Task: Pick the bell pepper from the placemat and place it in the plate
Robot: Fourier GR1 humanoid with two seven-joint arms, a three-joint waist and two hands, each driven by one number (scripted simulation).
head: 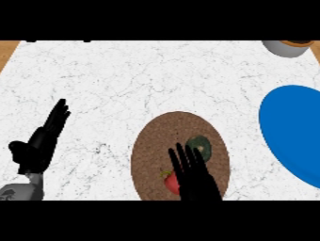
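Note:
A red bell pepper [170, 182] lies on the brown round placemat [156, 146] near the view's lower edge, half hidden under my right hand [194, 176]. That hand hovers over the mat with straight fingers, just right of the pepper. A dark green round thing [200, 144] sits on the mat by the fingertips. The blue plate [298, 134] lies at the right edge, apart from the mat. My left hand [41, 141] rests open at the left, fingers pointing up.
A grey bowl with a brown inside [289, 47] stands at the far right corner. The white marble counter [121, 84] ends in wooden strips at both sides.

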